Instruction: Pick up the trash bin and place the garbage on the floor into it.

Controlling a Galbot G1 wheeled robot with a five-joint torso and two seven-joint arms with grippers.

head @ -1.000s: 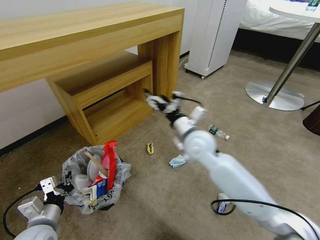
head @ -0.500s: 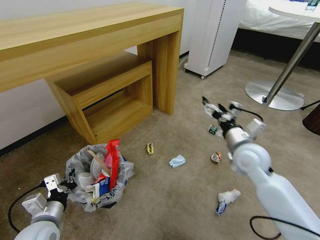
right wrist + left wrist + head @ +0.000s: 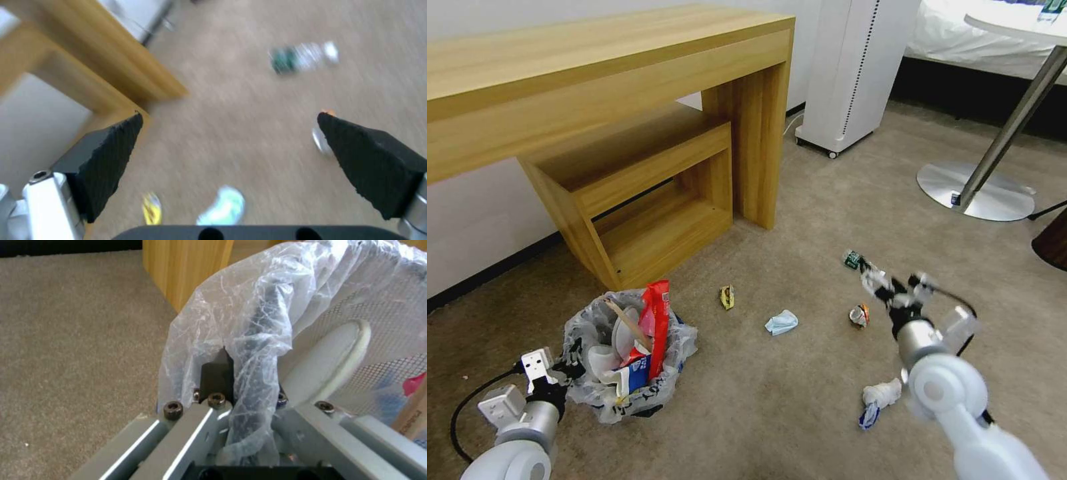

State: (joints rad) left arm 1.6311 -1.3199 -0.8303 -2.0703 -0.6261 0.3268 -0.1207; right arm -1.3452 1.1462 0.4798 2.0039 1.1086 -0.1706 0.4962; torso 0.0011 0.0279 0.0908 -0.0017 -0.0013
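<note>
The left claw (image 3: 564,371) is clamped on the bagged rim of the bin (image 3: 627,393), which stands upright on the carpet (image 3: 760,413) with its mouth up and a red wrapper (image 3: 657,327) sticking out; the print is unreadable. The right claw (image 3: 887,288) hangs spread wide and empty over open carpet. Just beyond it the green-labelled bottle (image 3: 854,259) lies on its side, the can (image 3: 859,315) just beside it.

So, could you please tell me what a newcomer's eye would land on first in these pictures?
Probably the trash bin, stuffed with slippers and a red wrapper, which the left gripper holds by the bagged rim near the wooden desk. Next comes the right gripper, jaws wide open, above scattered litter on the floor: a crushed can, a clear bottle, a light-blue mask and a crumpled tissue.
</note>
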